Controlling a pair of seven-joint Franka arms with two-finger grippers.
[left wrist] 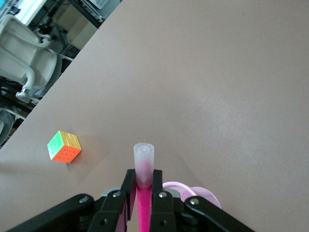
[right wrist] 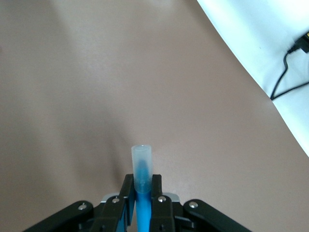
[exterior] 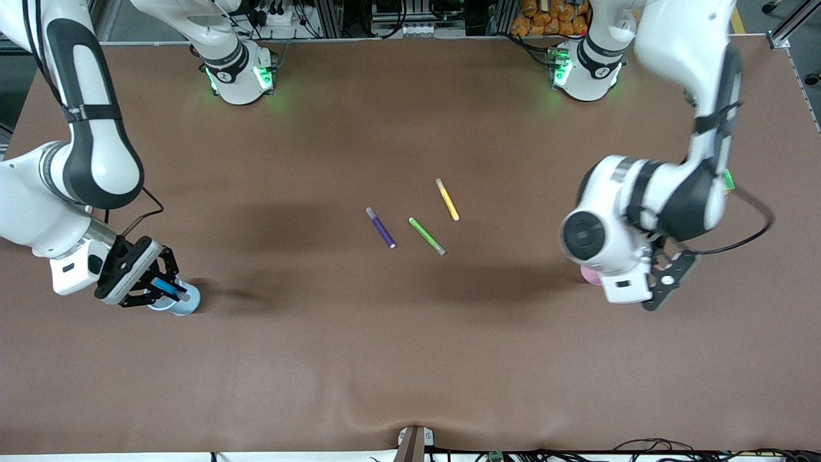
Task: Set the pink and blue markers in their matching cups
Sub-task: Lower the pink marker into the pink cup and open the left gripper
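Both arms look mid-drop: the right gripper [exterior: 168, 290] clenches the blue marker [right wrist: 142, 193] over the blue cup [exterior: 181, 303], the left gripper [left wrist: 143, 193] grips the pink marker [left wrist: 144, 203] above the pink cup [left wrist: 193, 193], so each should centre over its rim before letting go.

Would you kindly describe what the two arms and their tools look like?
Both arms are glossy white with rounded black joint sections; each base glows green. A thin black cable loops beside each wrist. The left tool and right tool are black, skeletal linkages with silver screws on white housings, ending in slim black fingers.
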